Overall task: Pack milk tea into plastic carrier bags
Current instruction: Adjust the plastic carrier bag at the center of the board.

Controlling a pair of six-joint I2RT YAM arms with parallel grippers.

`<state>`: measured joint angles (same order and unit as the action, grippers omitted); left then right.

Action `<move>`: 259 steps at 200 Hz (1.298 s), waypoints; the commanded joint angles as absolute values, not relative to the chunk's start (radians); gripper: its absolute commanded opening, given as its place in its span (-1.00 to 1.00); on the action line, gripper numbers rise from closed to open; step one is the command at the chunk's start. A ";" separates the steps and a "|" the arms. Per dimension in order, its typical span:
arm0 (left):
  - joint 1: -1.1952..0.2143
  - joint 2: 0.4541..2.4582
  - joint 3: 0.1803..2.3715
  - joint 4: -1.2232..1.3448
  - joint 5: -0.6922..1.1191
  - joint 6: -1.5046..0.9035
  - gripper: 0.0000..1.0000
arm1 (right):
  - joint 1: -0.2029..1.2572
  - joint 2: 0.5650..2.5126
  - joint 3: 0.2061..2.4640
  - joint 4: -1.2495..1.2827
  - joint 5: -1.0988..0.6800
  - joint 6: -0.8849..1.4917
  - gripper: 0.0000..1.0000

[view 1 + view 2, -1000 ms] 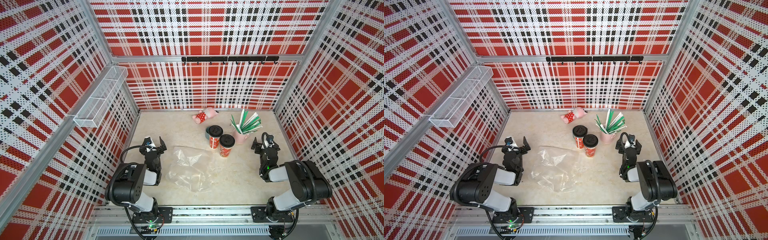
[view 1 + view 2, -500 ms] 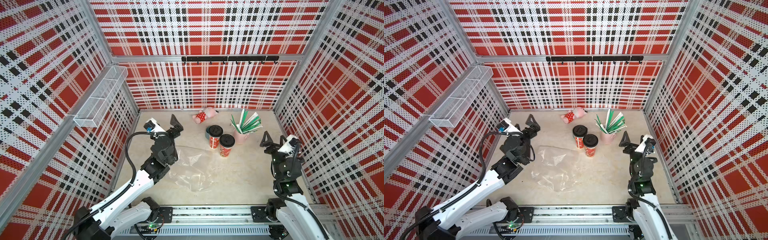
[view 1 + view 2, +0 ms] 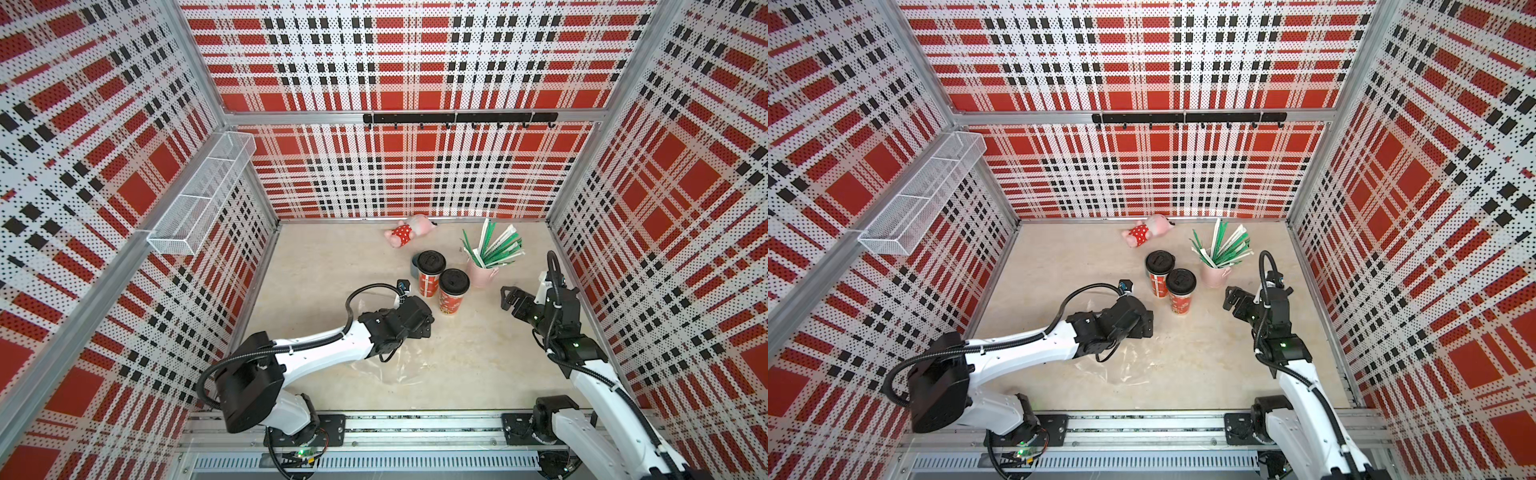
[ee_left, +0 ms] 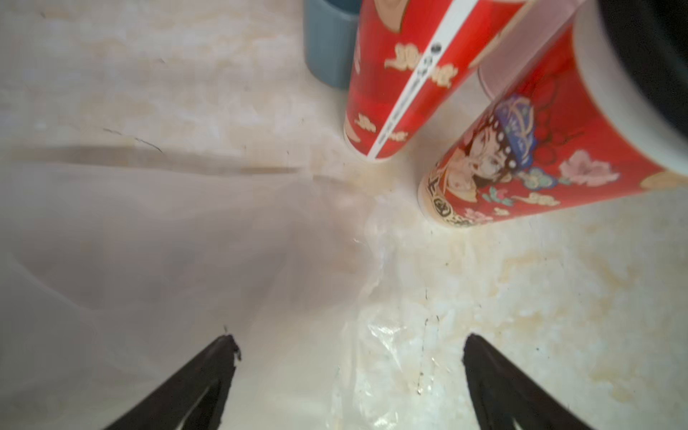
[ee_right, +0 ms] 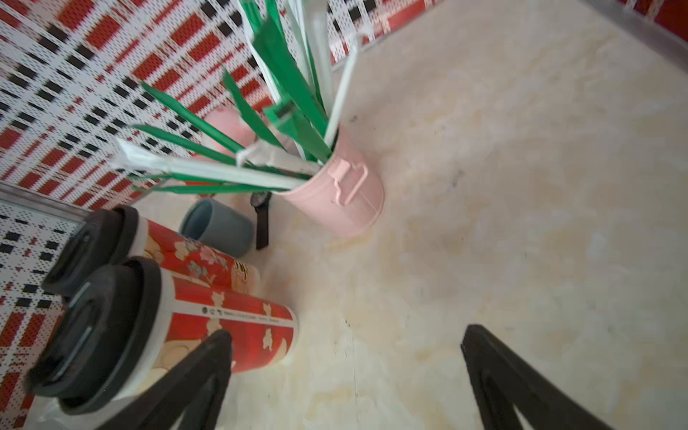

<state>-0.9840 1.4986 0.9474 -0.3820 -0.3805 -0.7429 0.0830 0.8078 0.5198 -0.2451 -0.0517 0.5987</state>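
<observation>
I see two tall red patterned cups (image 3: pixel 454 297) with black lids mid-frame, clear crinkly bag (image 3: pixel 390 363) flat just below, left gripper (image 4: pixel 348 346) and right gripper (image 5: pixel 346 342) fingers wide, empty

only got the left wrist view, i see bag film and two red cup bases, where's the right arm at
Observer: The right tool hangs open beside the pink straw bucket, touching nothing.
Operator: cups lidded and upright?
Observer: Yes. The far cup and the near cup both stand upright with black lids on.
Operator: where's the rest of the bag
Observer: The bag lies spread under the left arm, running back toward the robot's base.
</observation>
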 commanded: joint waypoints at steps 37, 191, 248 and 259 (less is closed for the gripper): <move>-1.036 1.694 1.103 -0.437 -0.283 -0.797 0.99 | 0.081 0.796 0.490 -0.236 -0.113 0.624 0.99; -1.080 1.764 1.147 -0.586 -0.428 -0.915 0.53 | 0.081 0.747 0.392 -0.144 -0.173 0.634 0.99; -1.047 1.826 1.147 -0.557 -0.436 -0.889 0.44 | 0.081 0.730 0.392 -0.165 -0.159 0.616 0.99; -1.043 1.838 1.151 -0.550 -0.443 -0.882 0.38 | 0.081 0.733 0.392 -0.166 -0.163 0.617 1.00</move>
